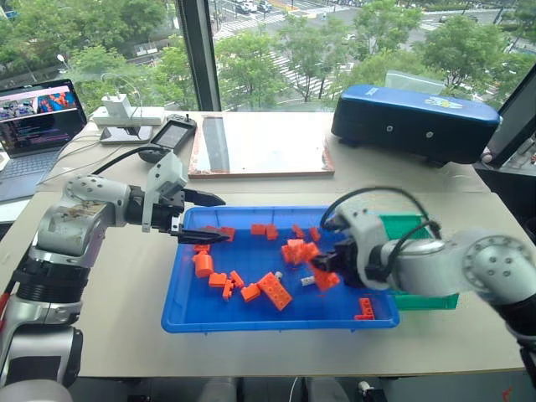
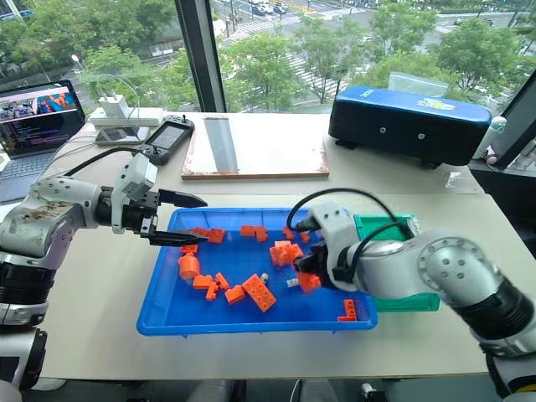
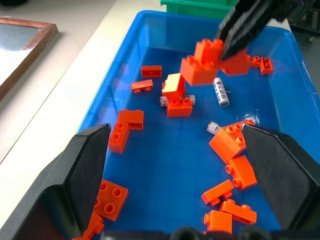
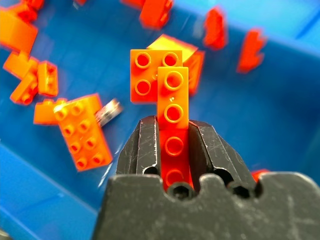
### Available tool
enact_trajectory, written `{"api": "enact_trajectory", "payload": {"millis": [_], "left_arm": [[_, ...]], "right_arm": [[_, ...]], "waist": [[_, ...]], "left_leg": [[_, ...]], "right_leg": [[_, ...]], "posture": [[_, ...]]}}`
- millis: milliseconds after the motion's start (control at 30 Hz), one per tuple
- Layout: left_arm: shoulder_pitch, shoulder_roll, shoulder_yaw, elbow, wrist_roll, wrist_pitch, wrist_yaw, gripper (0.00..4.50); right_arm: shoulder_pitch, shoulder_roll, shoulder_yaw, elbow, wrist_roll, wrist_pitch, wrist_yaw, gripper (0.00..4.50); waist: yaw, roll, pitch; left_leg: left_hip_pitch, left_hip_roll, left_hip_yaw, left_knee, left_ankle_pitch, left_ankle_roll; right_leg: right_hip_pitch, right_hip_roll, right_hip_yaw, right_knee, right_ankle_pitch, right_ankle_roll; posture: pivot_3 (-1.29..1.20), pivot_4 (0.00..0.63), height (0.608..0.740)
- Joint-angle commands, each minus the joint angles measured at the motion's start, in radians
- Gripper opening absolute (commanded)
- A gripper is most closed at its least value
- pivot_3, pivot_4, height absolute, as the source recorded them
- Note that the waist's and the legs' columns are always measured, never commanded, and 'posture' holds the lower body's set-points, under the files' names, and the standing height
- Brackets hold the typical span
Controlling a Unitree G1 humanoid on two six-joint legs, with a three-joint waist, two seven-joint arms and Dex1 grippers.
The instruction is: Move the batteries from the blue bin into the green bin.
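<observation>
nearest the lens in the right wrist view, the right gripper (image 4: pixel 174 150) has its two black fingers pinched tight on a narrow orange brick (image 4: pixel 173 107), with a square brick stuck to its far end, both lifted above the blue bin (image 1: pixel 201 314). that is a toy brick, not a battery, so by my judgement this grasp does nothing for the task unless it is meant to clear clutter. the left gripper (image 1: pixel 203 219) hangs over the bin's left end with its fingers spread wide and nothing between them. the batteries (image 3: pixel 220 91) lie flat on the bin floor among scattered orange bricks: one bare and easy to see, another (image 3: pixel 176 100) partly under a brick, a third (image 3: pixel 214 127) poking out from beneath a larger brick. the green bin (image 1: pixel 416 224) sits just beside the blue bin's right end, largely behind the right arm. a battery looks like a small, rigid, smooth metal cylinder, dense for its size and prone to rolling or slipping from the pads; best taken across its middle, fingers straddling the round body, squeezing firmly. the covered ones probably need the bricks nudged aside first.
</observation>
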State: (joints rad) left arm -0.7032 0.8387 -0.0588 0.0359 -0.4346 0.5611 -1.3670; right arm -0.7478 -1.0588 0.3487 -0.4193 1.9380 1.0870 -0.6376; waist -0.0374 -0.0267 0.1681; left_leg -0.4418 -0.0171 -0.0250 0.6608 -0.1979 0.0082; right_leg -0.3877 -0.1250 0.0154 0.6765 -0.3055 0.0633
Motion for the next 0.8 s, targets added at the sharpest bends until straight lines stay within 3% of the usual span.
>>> {"api": "enact_trajectory", "payload": {"millis": [33,133,200,500,700,800], "left_arm": [[-0.004,0.000,0.020,-0.016,-0.007,-0.019,0.006,4.50],[0.002,-0.001,0.019,-0.021,-0.006,-0.020,0.009,4.50],[0.005,-0.001,0.019,-0.022,-0.005,-0.022,0.009,4.50],[0.008,0.001,0.018,-0.022,-0.005,-0.021,0.013,4.50],[0.008,0.001,0.015,-0.022,-0.003,-0.022,0.013,4.50],[0.004,-0.002,0.013,-0.019,0.000,-0.026,0.015,4.50]], "right_arm": [[-0.021,-0.033,-0.057,0.044,-0.102,0.043,0.063,0.44],[-0.014,-0.007,-0.069,0.073,-0.161,0.046,0.088,0.44],[-0.012,0.024,-0.074,0.086,-0.179,0.037,0.090,1.44],[-0.033,0.082,-0.110,0.080,-0.220,0.072,0.114,4.38],[-0.015,0.083,-0.049,-0.043,-0.160,0.164,0.246,4.45],[-0.010,0.121,-0.028,-0.096,-0.318,0.173,0.357,4.45]], "waist": [[0.000,0.000,0.000],[0.000,0.000,0.000],[-0.003,0.000,0.000],[0.001,0.000,0.000],[-0.001,0.000,0.000],[-0.003,0.000,0.000]], "left_leg": [[0.000,0.000,0.000,0.000,0.000,0.000],[0.000,0.000,0.000,0.000,0.000,0.000],[0.000,0.000,0.000,0.000,0.000,0.000],[-0.001,0.000,0.000,0.000,0.000,0.000],[-0.001,0.000,0.000,0.000,0.000,0.001],[-0.001,0.000,0.000,0.000,0.000,0.001]], "right_leg": [[0.000,0.000,0.000,0.000,0.000,0.000],[0.000,0.000,0.000,0.000,0.000,0.000],[0.000,0.000,0.000,0.000,0.000,0.000],[-0.001,-0.001,0.000,0.000,0.000,0.000],[-0.001,-0.001,0.000,0.000,0.000,0.000],[-0.001,-0.001,0.000,0.000,0.000,0.000]], "posture": [[0.00,0.150,0.732],[0.00,0.150,0.732],[0.00,0.150,0.732],[0.00,0.150,0.732],[0.00,0.150,0.732],[0.00,0.150,0.732]]}}
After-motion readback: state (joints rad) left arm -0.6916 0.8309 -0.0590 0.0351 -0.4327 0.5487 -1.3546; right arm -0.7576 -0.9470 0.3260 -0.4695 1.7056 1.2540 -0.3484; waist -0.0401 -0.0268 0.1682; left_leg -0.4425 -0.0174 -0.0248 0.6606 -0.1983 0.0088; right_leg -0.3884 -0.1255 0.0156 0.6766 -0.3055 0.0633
